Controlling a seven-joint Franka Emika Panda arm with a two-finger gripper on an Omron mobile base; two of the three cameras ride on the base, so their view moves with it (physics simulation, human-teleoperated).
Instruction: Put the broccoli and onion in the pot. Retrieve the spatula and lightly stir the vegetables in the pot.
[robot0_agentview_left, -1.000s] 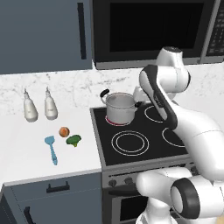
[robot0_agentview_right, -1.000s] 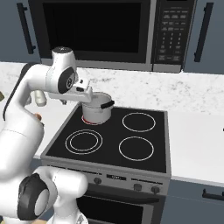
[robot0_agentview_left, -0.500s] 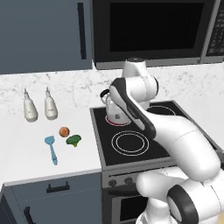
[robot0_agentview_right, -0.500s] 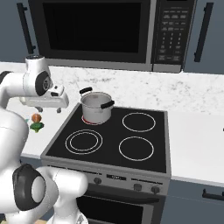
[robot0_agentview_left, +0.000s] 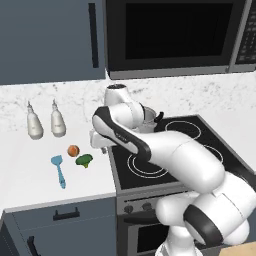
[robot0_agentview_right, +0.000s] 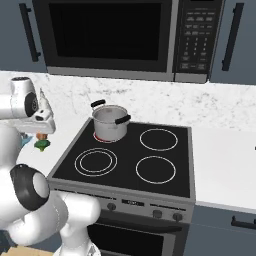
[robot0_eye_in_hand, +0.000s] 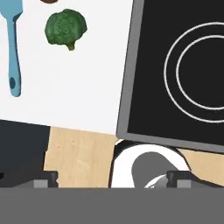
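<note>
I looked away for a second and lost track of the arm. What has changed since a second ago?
The arm swung left, away from the pot on the back-left burner, until its gripper hung open over the counter edge near the broccoli. It holds nothing. The broccoli, the onion, the spatula, the two white bottles and the pot stayed where they were.
</note>
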